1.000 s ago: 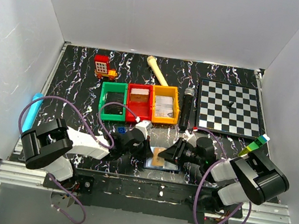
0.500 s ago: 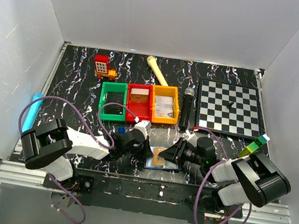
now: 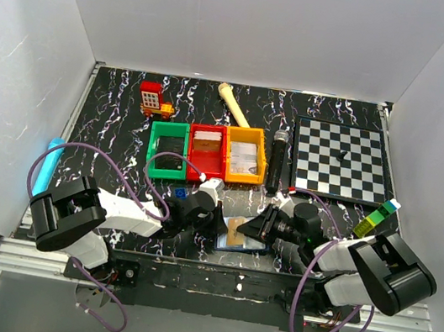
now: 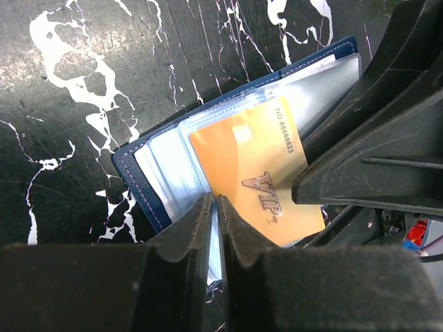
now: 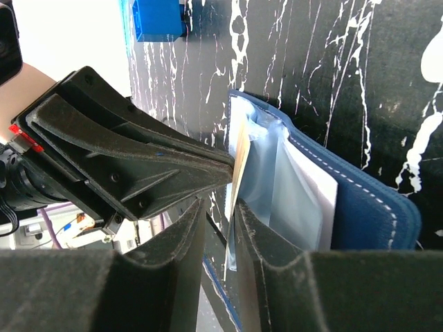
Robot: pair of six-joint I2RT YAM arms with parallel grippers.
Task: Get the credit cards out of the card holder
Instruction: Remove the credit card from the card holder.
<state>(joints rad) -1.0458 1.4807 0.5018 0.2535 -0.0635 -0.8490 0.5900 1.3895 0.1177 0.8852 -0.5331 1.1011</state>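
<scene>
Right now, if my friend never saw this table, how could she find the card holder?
Look at the near edge of the black marbled table, where the left gripper and right gripper meet. The card holder lies open between them, a flat navy wallet with clear sleeves. Unlike the tiny blue brick nearby, it shows an orange VIP card.

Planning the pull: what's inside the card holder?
In the card holder, an orange VIP card sits among clear sleeves; a white card fills another sleeve. Anything beneath is hidden.
</scene>
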